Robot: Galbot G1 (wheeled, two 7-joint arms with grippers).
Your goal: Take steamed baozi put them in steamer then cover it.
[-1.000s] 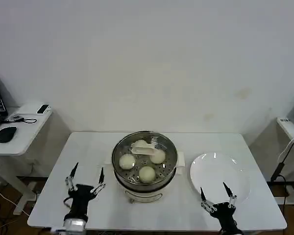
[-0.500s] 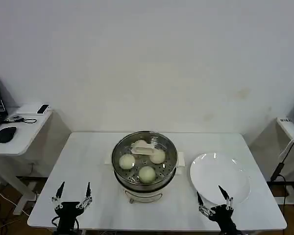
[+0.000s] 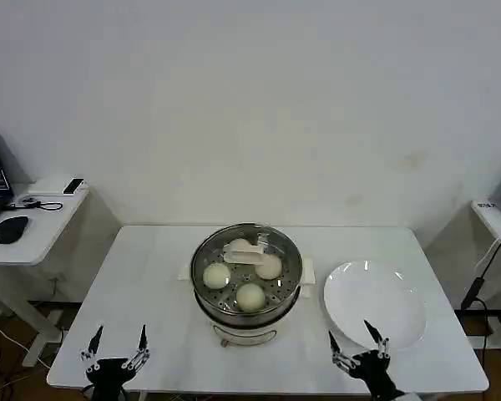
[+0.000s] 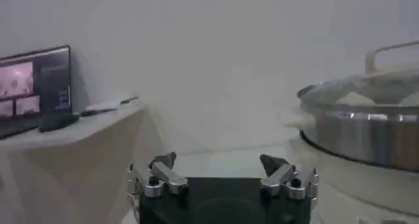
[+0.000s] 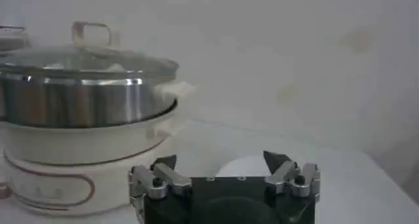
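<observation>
The steamer [image 3: 247,313] stands mid-table, a shiny steel pot on a white base. Its clear glass cover [image 3: 277,251] sits on top, pale handle [image 3: 244,256] at the centre. Through the glass I see several cream-white baozi [image 3: 250,296] on the perforated tray. My left gripper [image 3: 116,342] is open at the table's front left edge, well away from the pot. My right gripper [image 3: 351,331] is open at the front right, just before the white plate. The left wrist view has the steamer [image 4: 366,130] off to one side; the right wrist view shows the steamer [image 5: 78,101] with the cover [image 5: 85,58] on.
A bare white plate [image 3: 376,302] lies right of the steamer. A small side table [image 3: 33,225] with a mouse and a phone stands at the far left, another table edge [image 3: 497,221] at the far right. A white wall runs behind.
Both grippers have drawn back and down toward the front edge of the table, the left one farther. The steamer, cover and plate have stayed still.
</observation>
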